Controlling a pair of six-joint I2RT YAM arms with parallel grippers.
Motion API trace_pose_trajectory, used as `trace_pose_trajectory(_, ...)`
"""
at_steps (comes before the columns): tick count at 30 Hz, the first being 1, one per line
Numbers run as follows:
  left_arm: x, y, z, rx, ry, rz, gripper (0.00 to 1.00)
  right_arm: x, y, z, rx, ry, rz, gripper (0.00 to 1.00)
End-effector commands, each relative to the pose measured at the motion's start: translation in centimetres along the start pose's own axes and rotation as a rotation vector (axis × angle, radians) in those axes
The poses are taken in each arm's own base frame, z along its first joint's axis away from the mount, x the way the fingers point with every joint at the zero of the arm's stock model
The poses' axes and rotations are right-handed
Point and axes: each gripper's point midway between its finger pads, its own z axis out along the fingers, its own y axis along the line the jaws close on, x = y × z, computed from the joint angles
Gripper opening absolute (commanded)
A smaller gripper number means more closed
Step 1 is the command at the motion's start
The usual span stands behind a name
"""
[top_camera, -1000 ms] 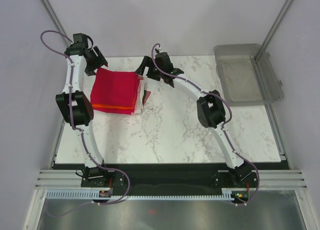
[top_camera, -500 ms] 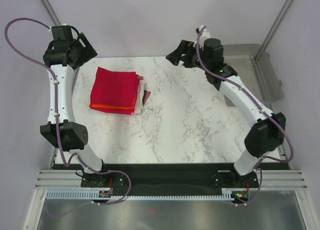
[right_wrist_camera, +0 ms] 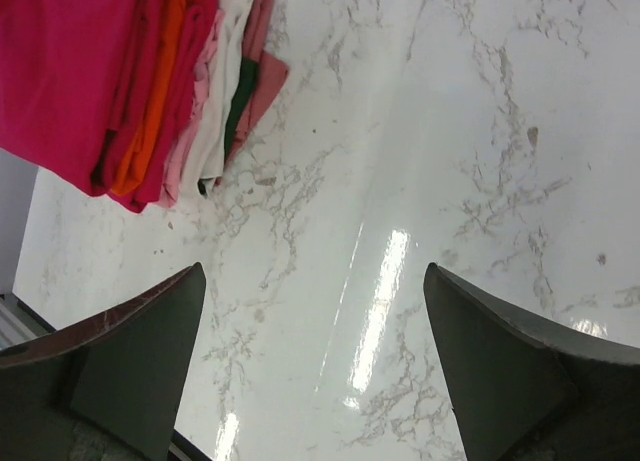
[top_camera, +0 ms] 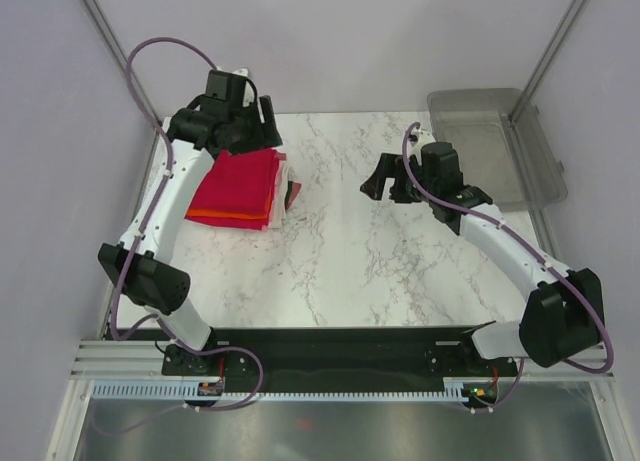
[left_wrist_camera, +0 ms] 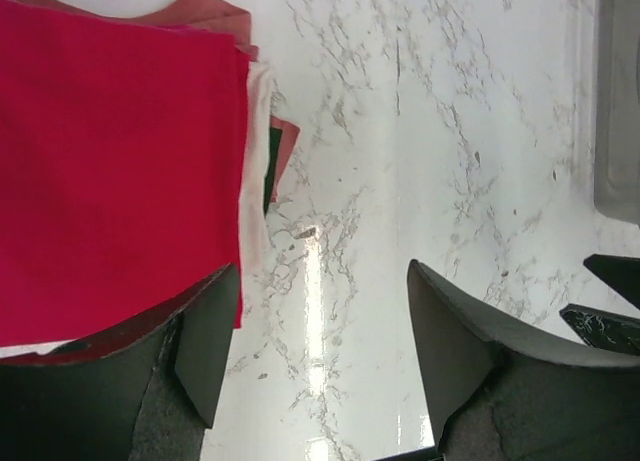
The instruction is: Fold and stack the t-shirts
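Your left gripper [top_camera: 262, 121] hangs over the far right corner of the stack [top_camera: 235, 186] of folded shirts, jaws spread with nothing between them. In its wrist view the stack sits to the left of the gap. The finger [left_wrist_camera: 205, 351] on that side overlaps the near edge of the crimson top shirt [left_wrist_camera: 110, 161], but you cannot tell whether it touches the cloth. The table [left_wrist_camera: 400, 131] fills the gap and runs on to the right, up to the bin [left_wrist_camera: 622, 101] at the far right edge.

Your right gripper [top_camera: 378, 188] is spread wide as well and holds nothing. It points toward the stack from well apart, with marble table top between them. Ahead of it and to its left the stack shows its folded edges: crimson on top, then the orange shirt [right_wrist_camera: 155, 91], pink shirt [right_wrist_camera: 185, 146], white shirt [right_wrist_camera: 218, 91], a dark edge, and the dusty red shirt [right_wrist_camera: 262, 81] jutting out furthest toward this gripper. The bin lies behind this gripper, at the table's far right corner.

From above, the left arm [top_camera: 170, 206] crosses the stack's left side and hides part of it.
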Motion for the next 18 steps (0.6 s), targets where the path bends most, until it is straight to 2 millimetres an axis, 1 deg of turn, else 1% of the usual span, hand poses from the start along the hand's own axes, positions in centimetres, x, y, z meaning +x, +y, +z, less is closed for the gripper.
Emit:
trace_pose_trajectory(1, 2.2, -2.0, 2.4, 0.01, 0.061, 0.074, 0.74, -0.4, -0.2, -2.0, 0.014, -0.071, -0.034, 0.98)
trace_pose_trajectory(2, 2.7, -2.3, 3.1, 0.008, 0.078, 0.076, 0.72, 0.0, -0.4, -2.2, 0.02, -0.07, -0.031, 0.98)
trace_pose_trajectory(3, 3.8, -2.7, 4.5, 0.002, 0.113, 0.088, 0.72, 0.9, -1.1, -2.2, 0.037, -0.058, -0.026, 0.97)
trace_pose_trajectory(4, 4.4, -2.9, 5.3, -0.003, 0.131, 0.095, 0.71, 1.0, -1.1, -2.5, 0.037, -0.066, -0.028, 0.97)
trace_pose_trajectory(5, 4.8, -3.1, 6.0, -0.006, 0.144, 0.101, 0.68, 1.7, -1.9, -2.6, 0.065, -0.063, -0.018, 0.97)
trace_pose_trajectory(6, 5.5, -3.2, 6.9, -0.012, 0.163, 0.111, 0.68, 1.9, -2.2, -2.7, 0.075, -0.064, -0.015, 0.97)
trace_pose_trajectory(7, 6.6, -3.7, 8.1, -0.017, 0.191, 0.13, 0.66, 1.8, -2.1, -3.2, 0.078, -0.08, -0.017, 0.96)
trace_pose_trajectory(8, 7.3, -3.8, 9.0, -0.028, 0.207, 0.141, 0.65, 2.0, -2.4, -3.4, 0.089, -0.085, -0.017, 0.97)
trace_pose_trajectory(9, 7.9, -4.2, 9.5, -0.029, 0.217, 0.157, 0.65, 2.7, -3.1, -3.5, 0.109, -0.082, -0.012, 0.96)
trace_pose_trajectory(10, 8.9, -4.0, 10.9, -0.043, 0.241, 0.164, 0.65, 2.4, -3.3, -4.0, 0.125, -0.106, -0.015, 0.97)
trace_pose_trajectory(11, 9.5, -4.1, 11.5, -0.043, 0.254, 0.17, 0.64, 2.5, -3.5, -4.3, 0.132, -0.115, -0.015, 0.96)
trace_pose_trajectory(12, 10.1, -4.1, 12.1, -0.04, 0.267, 0.174, 0.64, 3.0, -3.8, -4.4, 0.139, -0.112, -0.014, 0.97)
trace_pose_trajectory(13, 11.0, -3.9, 13.5, -0.048, 0.29, 0.178, 0.63, 2.7, -3.7, -4.8, 0.14, -0.129, -0.017, 0.97)
trace_pose_trajectory(15, 12.1, -3.7, 14.9, -0.052, 0.321, 0.185, 0.63, 2.9, -3.7, -5.4, 0.138, -0.145, -0.017, 0.97)
trace_pose_trajectory(16, 12.9, -3.4, 16.1, -0.062, 0.341, 0.193, 0.61, 2.8, -3.7, -5.5, 0.138, -0.153, -0.013, 0.96)
trace_pose_trajectory(18, 13.7, -3.0, 17.2, -0.072, 0.364, 0.197, 0.59, 2.8, -3.6, -5.9, 0.134, -0.166, -0.013, 0.96)
